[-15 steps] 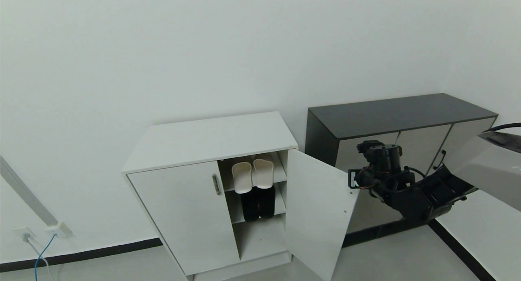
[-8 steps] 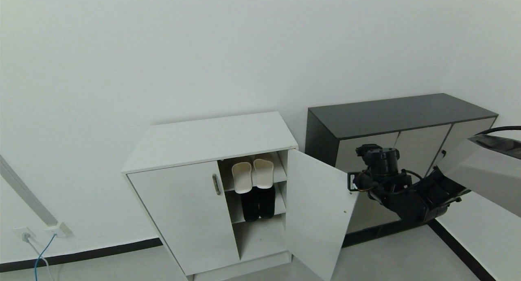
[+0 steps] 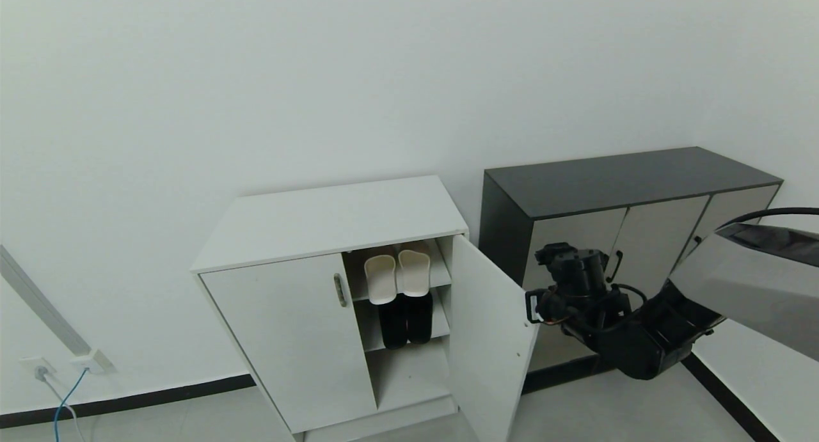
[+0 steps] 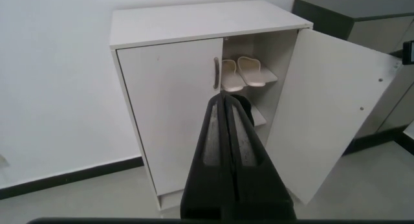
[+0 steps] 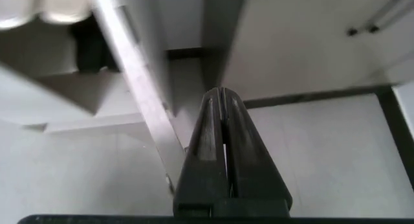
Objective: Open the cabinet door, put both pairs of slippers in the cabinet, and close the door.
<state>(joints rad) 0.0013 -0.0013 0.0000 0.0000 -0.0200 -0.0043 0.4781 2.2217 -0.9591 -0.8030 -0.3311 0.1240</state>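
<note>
The white cabinet (image 3: pixel 333 221) has its left door (image 3: pixel 288 339) closed and its right door (image 3: pixel 489 333) swung partly out. Inside, a white pair of slippers (image 3: pixel 397 276) lies on the upper shelf and a black pair (image 3: pixel 403 323) on the shelf below. My right gripper (image 3: pixel 532 306) is shut and sits against the outer face of the right door near its free edge; the right wrist view has the gripper (image 5: pixel 222 93) beside the door edge (image 5: pixel 139 88). Shut and holding nothing, my left gripper (image 4: pixel 224 100) hangs in front of the cabinet (image 4: pixel 168 88), facing the white slippers (image 4: pixel 249 70).
A dark cabinet with grey doors (image 3: pixel 627 180) stands close to the right of the white one, behind the open door. A wall socket with a blue cable (image 3: pixel 48 371) is low at the left. A white surface (image 3: pixel 761 365) runs along the right side.
My right gripper has moved left, and the right door has swung with it toward the cabinet, narrowing the opening. The slippers have not moved.
</note>
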